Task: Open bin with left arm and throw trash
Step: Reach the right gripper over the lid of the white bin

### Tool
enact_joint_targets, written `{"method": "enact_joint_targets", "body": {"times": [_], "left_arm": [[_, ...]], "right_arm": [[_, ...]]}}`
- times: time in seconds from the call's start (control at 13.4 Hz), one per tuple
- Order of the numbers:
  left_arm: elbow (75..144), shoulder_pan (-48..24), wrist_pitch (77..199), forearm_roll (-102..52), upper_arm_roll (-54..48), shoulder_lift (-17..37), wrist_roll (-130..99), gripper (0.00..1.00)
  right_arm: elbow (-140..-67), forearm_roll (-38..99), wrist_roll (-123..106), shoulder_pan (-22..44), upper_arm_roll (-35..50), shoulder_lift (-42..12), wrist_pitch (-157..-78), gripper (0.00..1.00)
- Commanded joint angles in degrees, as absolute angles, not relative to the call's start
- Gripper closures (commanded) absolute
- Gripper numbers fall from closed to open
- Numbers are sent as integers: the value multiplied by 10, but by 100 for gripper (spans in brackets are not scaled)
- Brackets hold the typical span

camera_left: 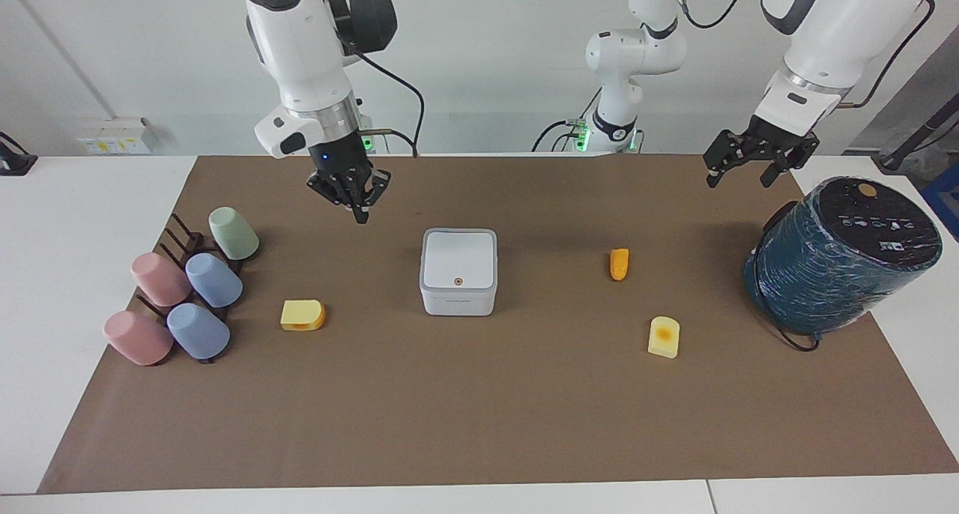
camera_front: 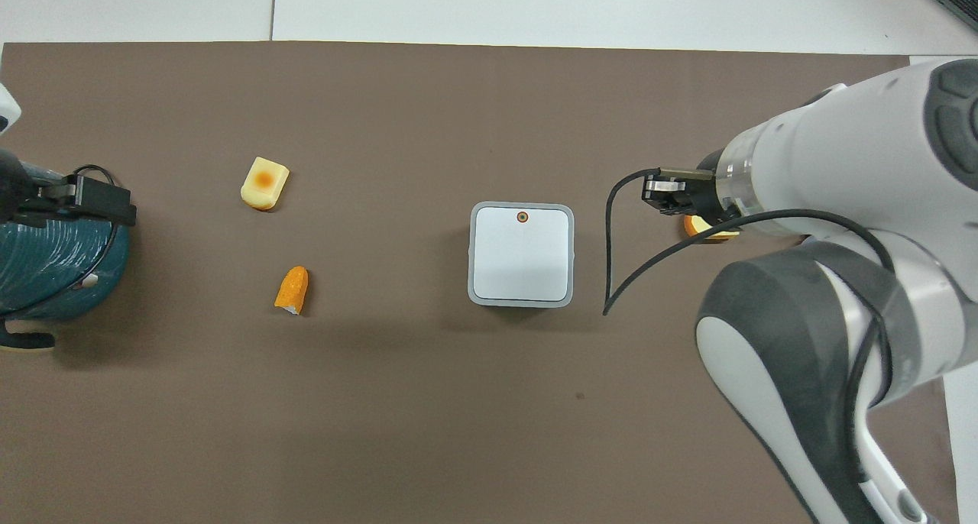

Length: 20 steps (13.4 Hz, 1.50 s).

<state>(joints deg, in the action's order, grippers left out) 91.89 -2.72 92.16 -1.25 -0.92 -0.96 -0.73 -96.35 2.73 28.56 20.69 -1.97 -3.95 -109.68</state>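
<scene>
The white bin (camera_left: 458, 274) (camera_front: 522, 253) stands mid-mat with its lid down. Three bits of trash lie on the mat: a yellow slice with orange crust (camera_left: 303, 315), mostly covered by the right arm in the overhead view, an orange piece (camera_left: 619, 264) (camera_front: 292, 289), and a pale yellow piece with an orange spot (camera_left: 664, 337) (camera_front: 264, 182). My right gripper (camera_left: 361, 210) (camera_front: 663, 198) hangs shut and empty over the mat between the cup rack and the bin. My left gripper (camera_left: 740, 173) (camera_front: 92, 199) waits open and empty in the air beside the teal cylinder.
Several pastel cups (camera_left: 187, 289) lie on a dark rack at the right arm's end of the table. A big teal wrapped cylinder (camera_left: 839, 255) (camera_front: 46, 272) sits at the left arm's end. The brown mat (camera_left: 479, 409) covers most of the table.
</scene>
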Motion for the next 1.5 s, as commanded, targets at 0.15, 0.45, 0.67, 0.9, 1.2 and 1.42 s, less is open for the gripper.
{"method": "enact_joint_targets", "body": {"times": [0.15, 0.45, 0.67, 0.9, 1.2, 1.42], "left_arm": [[925, -25, 927, -4, -10, -15, -1, 0], [925, -25, 927, -4, -9, -15, -2, 0], [925, -25, 926, -4, -10, -15, -1, 0], [925, -25, 925, -4, -9, -15, -1, 0], [925, -25, 925, -4, -9, -15, -1, 0], [925, -25, 924, -4, -9, -16, -1, 0]], "right_arm": [[-966, 35, 351, 254, -21, -85, -1173, 100], [-967, 34, 367, 276, -21, -126, -1236, 100], [-969, 33, 361, 296, -21, -155, -1282, 100], [-976, 33, 341, 308, -21, -168, -1294, 100], [-1018, 30, 313, 309, -21, -155, -1296, 100], [-1031, 25, 307, 309, -21, -149, -1297, 100]]}}
